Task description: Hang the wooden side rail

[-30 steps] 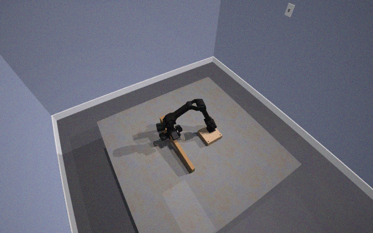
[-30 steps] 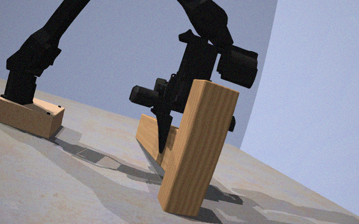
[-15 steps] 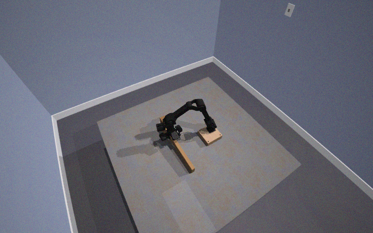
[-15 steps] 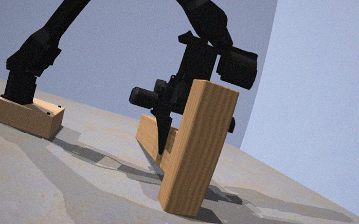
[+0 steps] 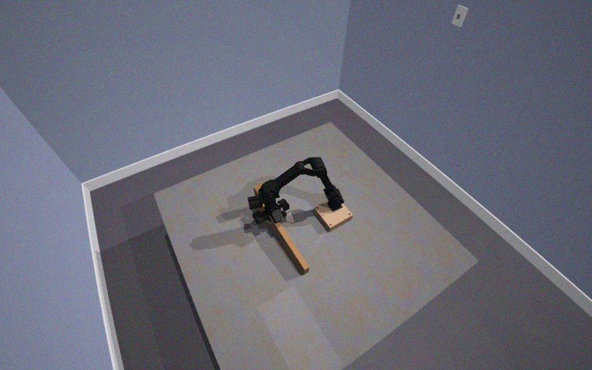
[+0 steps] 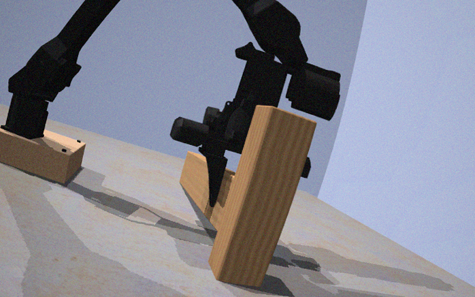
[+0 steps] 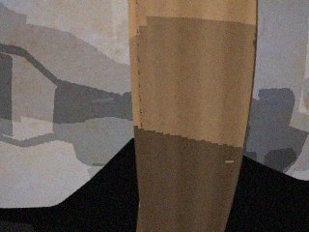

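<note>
The wooden side rail lies long across the table, its far end down on the table top. Its near end meets the upright wooden headboard post. The post hides the joint, so the hooks, pins and slot do not show. My gripper is shut on the rail close to the post, one dark finger down each side of it. In the wrist view the rail runs straight up the middle between the fingers.
The arm's wooden base block stands to the side of the rail. A white skirting runs round the floor. The arm arches over between base and post.
</note>
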Action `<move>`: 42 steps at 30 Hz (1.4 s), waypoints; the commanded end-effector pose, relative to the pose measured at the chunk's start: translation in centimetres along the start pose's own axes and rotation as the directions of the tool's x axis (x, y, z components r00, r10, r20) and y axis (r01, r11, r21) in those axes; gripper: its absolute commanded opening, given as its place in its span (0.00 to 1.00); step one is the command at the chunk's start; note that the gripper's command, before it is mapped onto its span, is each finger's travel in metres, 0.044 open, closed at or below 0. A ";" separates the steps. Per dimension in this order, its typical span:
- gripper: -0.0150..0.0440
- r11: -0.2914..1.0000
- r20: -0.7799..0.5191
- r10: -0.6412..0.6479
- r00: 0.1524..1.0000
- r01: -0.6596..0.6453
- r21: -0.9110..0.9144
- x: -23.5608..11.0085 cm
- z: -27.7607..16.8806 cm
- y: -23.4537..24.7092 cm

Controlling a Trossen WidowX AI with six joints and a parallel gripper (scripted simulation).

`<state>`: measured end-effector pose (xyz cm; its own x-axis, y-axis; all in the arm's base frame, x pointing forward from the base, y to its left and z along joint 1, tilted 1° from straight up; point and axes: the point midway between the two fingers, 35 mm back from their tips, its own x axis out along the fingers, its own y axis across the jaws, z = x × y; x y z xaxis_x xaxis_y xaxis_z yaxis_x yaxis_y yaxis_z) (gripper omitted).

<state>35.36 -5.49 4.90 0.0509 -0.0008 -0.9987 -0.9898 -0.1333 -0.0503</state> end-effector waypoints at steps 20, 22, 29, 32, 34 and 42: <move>0.25 1.000 -0.003 -0.002 1.000 0.002 0.003 0.4 -0.1 -0.1; 0.25 1.000 -0.003 -0.002 1.000 0.002 0.003 0.4 -0.1 -0.1; 0.25 1.000 -0.003 -0.002 1.000 0.002 0.003 0.5 -0.1 -0.1; 0.25 1.000 -0.003 -0.002 1.000 0.002 0.003 0.6 -0.1 -0.1; 0.25 1.000 -0.003 -0.002 1.000 0.002 0.003 0.6 -0.1 -0.1; 0.57 1.000 0.001 0.002 1.000 -0.002 0.000 0.5 0.0 0.1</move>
<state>35.31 -5.48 4.44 0.0488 -0.0005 -0.9988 -0.9899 -0.1333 -0.0483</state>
